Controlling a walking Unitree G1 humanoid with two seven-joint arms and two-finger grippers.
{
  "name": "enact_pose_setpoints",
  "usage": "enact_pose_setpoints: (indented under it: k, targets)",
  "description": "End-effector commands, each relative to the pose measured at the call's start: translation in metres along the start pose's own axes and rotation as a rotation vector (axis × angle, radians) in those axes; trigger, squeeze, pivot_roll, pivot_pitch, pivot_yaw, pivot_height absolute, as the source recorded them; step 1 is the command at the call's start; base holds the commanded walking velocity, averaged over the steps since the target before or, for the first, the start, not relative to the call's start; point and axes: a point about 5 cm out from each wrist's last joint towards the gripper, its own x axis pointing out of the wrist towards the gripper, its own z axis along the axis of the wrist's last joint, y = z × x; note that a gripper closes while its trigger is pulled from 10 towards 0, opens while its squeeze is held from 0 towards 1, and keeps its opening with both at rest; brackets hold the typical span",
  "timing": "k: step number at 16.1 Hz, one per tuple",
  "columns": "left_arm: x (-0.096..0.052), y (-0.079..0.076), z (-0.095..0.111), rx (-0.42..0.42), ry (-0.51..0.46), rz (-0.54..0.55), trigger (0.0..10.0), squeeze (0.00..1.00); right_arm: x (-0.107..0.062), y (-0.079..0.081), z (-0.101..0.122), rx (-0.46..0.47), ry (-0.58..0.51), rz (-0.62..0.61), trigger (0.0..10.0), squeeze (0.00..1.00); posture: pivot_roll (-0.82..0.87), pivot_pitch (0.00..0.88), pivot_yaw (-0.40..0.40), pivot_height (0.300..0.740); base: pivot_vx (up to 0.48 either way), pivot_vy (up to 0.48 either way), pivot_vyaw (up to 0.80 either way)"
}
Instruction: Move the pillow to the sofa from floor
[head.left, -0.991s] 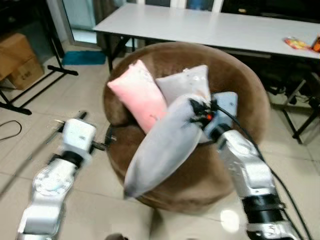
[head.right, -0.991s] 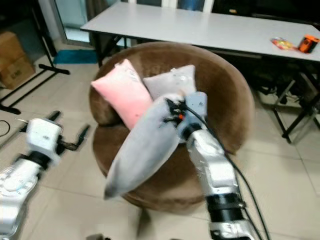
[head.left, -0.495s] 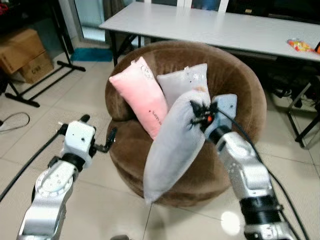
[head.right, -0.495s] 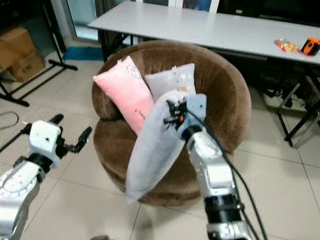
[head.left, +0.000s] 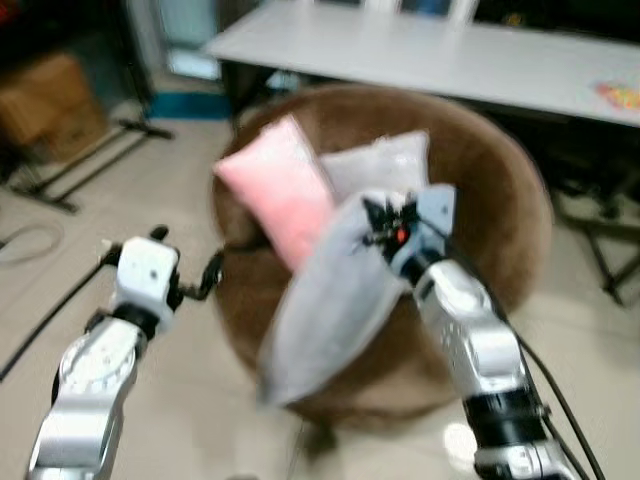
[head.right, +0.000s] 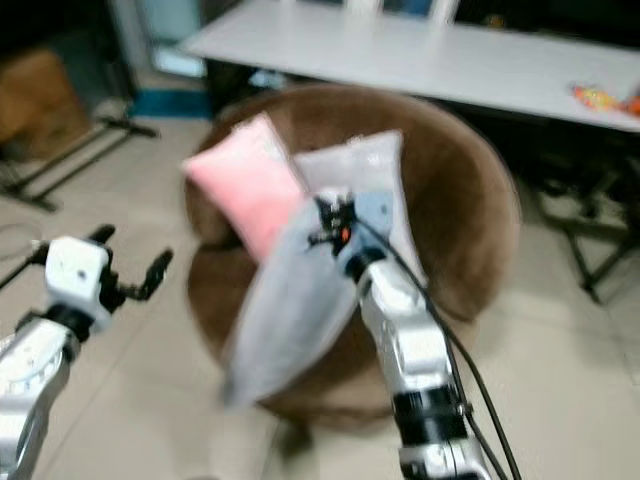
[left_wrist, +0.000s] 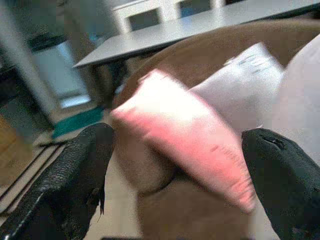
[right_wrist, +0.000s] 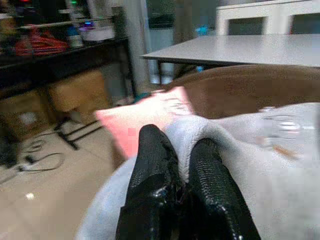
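Grey pillow (head.left: 330, 300) hangs off the floor before the brown sofa (head.left: 500, 200), pinched by one top corner in the right tool (right_wrist: 177, 185), so it could slip free or knock the pink pillow (head.left: 275, 185), while the left tool (left_wrist: 175, 175) gapes wide, holding nothing.

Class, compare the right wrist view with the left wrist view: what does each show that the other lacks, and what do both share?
Right wrist view alone: the right gripper pinching a fold of the grey pillow, with cardboard boxes behind. Left wrist view alone: the left gripper, fingers spread wide, holding nothing. Both share: the pink pillow, the brown sofa and the white table.
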Motion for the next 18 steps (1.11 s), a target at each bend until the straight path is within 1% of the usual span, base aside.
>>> enact_pose_setpoints:
  k: [1,7,8,9,11,12,13,15,17,18]
  targets:
    - [0.001,-0.007,0.001,0.0,-0.007,-0.028,10.0,0.0,-0.003,-0.012,0.01,-0.026,-0.05,-0.041,10.0,0.0,0.0,0.0,-0.048,0.74,0.341,0.0,0.0]
    - [-0.002,-0.007,0.0,0.008,-0.004,-0.033,10.0,0.0,0.001,-0.009,0.011,-0.044,-0.046,0.0,10.0,0.0,0.01,0.0,-0.056,0.74,0.33,0.0,0.0]
    - [-0.003,-0.009,-0.003,0.003,0.02,-0.055,10.0,0.0,0.001,-0.006,0.012,-0.056,-0.048,0.044,10.0,0.0,0.01,0.0,-0.056,0.74,0.0,0.0,0.0]
    - [-0.005,-0.012,-0.004,0.038,0.038,-0.099,10.0,0.0,0.001,-0.003,0.014,-0.063,-0.054,0.1,10.0,0.0,0.01,0.0,-0.054,0.74,0.0,0.0,0.0]
    - [-0.01,-0.015,-0.003,0.054,0.041,-0.197,10.0,0.0,0.001,0.01,0.023,-0.093,-0.067,0.315,10.0,0.0,0.01,0.0,-0.041,0.74,0.0,0.0,0.0]
    - [-0.012,-0.016,-0.002,0.054,0.042,-0.231,10.0,0.0,0.002,0.014,0.026,-0.102,-0.074,0.373,10.0,0.0,0.01,0.0,-0.032,0.74,0.0,0.0,0.0]
    - [-0.012,-0.016,-0.002,0.053,0.044,-0.249,10.0,0.0,0.002,0.015,0.028,-0.105,-0.078,0.399,10.0,0.0,0.01,0.0,-0.032,0.74,0.0,0.0,0.0]
    - [-0.02,-0.017,-0.002,0.063,0.075,-0.362,10.0,0.0,0.003,0.026,0.04,-0.113,-0.095,0.568,10.0,0.0,0.01,0.0,-0.015,0.74,0.0,0.0,0.0]
    - [-0.026,-0.016,-0.003,0.079,0.103,-0.418,10.0,0.0,0.003,0.031,0.05,-0.112,-0.107,0.686,10.0,0.0,0.01,0.0,-0.016,0.74,0.0,0.0,0.0]
    - [-0.027,-0.015,-0.003,0.078,0.106,-0.42,10.0,0.0,0.005,0.03,0.051,-0.114,-0.107,0.704,10.0,0.0,0.01,0.0,-0.017,0.74,0.0,0.0,0.0]
